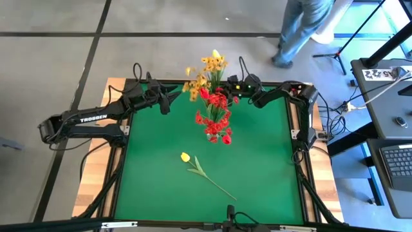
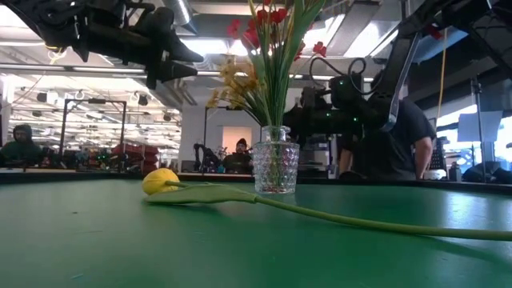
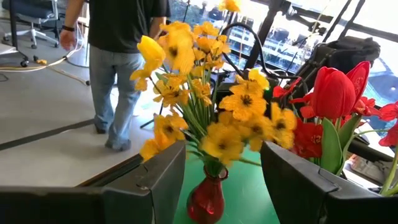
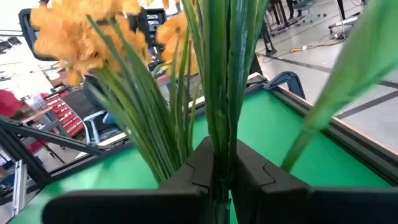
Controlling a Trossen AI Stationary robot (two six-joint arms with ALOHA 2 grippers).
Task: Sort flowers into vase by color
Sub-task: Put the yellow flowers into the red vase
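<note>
Right claw (image 4: pixel 221 177) pinches green stems (image 4: pixel 217 93); yellow tulip (image 1: pixel 185 156) lies well apart.

A robotics lab or open workshop: a green-topped test table (image 1: pixel 257 161) on a bare concrete floor, a person (image 1: pixel 302 29) walking at upper right, a laptop desk (image 1: pixel 393 138) at far right, ceiling strip lights behind.

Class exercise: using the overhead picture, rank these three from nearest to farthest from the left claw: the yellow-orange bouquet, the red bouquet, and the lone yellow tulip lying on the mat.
Measured from the left claw, at the mat's far left:
1. Yellow-orange bouquet, just to its right, at the far edge.
2. Red bouquet, further right, mid-mat.
3. Yellow tulip, lying alone towards the near edge.
</note>
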